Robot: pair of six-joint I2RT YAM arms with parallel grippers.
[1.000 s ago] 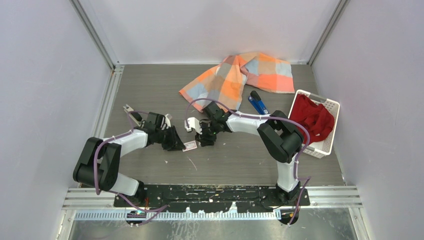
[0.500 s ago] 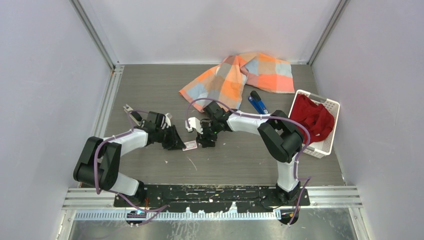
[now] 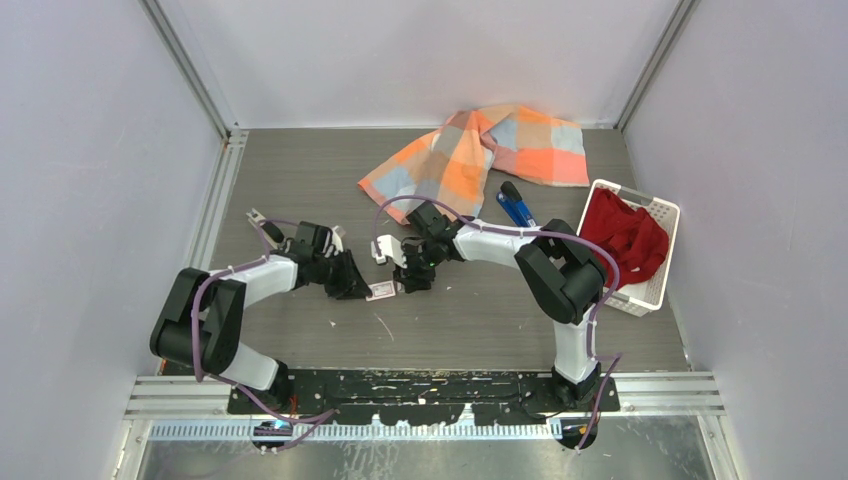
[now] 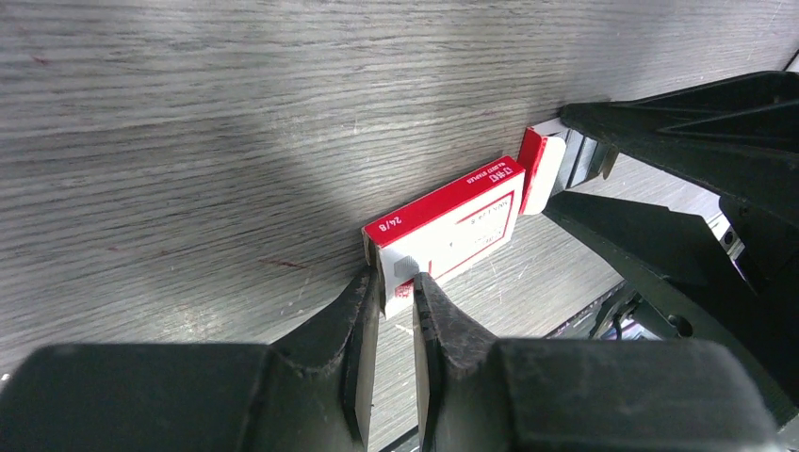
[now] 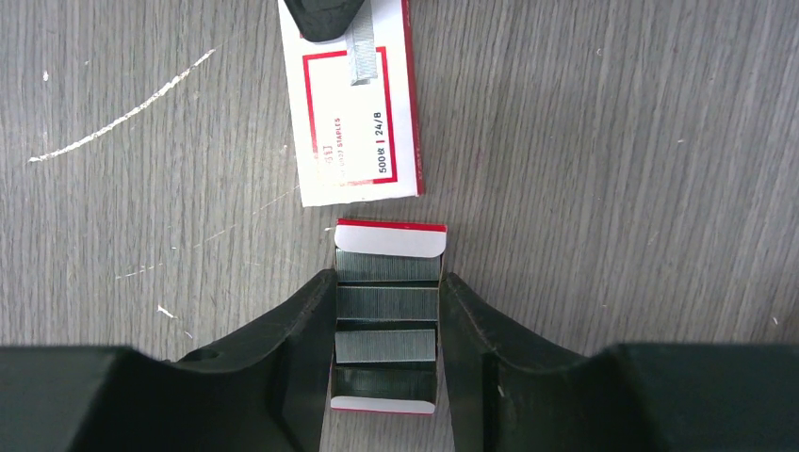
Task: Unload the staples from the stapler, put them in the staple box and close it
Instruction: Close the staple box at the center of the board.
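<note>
The blue stapler lies at the back right beside the cloth, with neither gripper near it. At mid-table my left gripper is shut on one end of a flat white-and-red packet sleeve. My right gripper is shut across the sleeve's pulled-out inner tray. Both fingers press on the tray's sides. Several silver-grey strips of staples lie side by side in it. The tray sits just clear of the sleeve's open end.
An orange-and-grey checked cloth lies at the back. A white basket with red fabric stands at the right wall. Pale scratches or specks mark the near table.
The left arm's elbow has crept slightly. Both grippers, the sleeve and the tray stay where they were.
</note>
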